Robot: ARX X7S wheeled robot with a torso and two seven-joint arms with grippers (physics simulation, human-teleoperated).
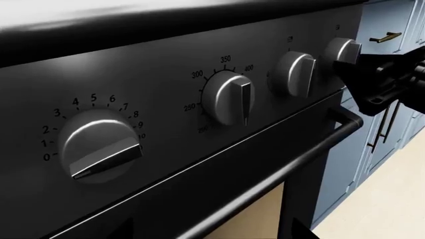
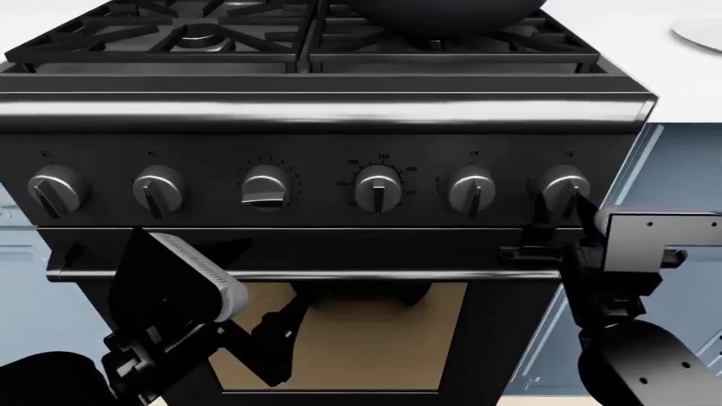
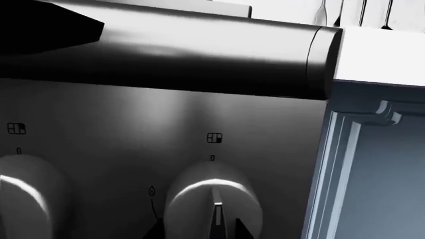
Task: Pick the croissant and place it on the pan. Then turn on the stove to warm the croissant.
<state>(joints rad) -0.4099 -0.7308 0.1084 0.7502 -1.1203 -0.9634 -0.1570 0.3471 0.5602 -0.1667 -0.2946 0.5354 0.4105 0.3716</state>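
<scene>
Stove (image 2: 338,182): black gas range with six silver knobs in a row along its front panel, directly ahead of both end effectors.
Pan (image 2: 445,15): dark round underside on the front right grate, above and behind the right end effector; its contents are hidden in every view.
Croissant: not visible in any view.
Right end effector (image 2: 559,222): at the rightmost knob (image 2: 564,188), its dark fingers (image 3: 242,230) flanking the base of that knob on both sides; whether they grip it cannot be told.
Left end effector (image 2: 232,254): below the row of knobs, in front of the oven door, grasping nothing; whether its fingers are spread cannot be told.
Oven handle (image 1: 285,172): dark bar just under the knob row.
Numbered knob (image 1: 99,149): pointer turned sideways, third from the left.
Cabinets (image 1: 391,99): blue-grey, beside the right end effector.
</scene>
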